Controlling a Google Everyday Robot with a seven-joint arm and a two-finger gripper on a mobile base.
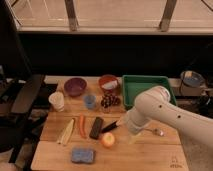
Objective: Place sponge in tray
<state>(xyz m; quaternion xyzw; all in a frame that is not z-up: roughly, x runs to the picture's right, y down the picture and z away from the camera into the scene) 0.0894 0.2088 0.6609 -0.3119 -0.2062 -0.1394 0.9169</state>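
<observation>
My gripper (131, 133) sits near the middle; I cannot tell if it's open. The sponge (82, 155) lies lower left.

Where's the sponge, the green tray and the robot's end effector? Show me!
sponge (82, 155), camera view: middle of its blue top.
tray (144, 93), camera view: bare green floor.
end effector (133, 134), camera view: its tip, low over the table, just right of the apple (107, 140).

Wooden table (52, 161) bearing sponge (82, 155), apple (107, 140), carrot (82, 126), bowls (75, 86), tray (148, 77); jaws above its middle.
</observation>
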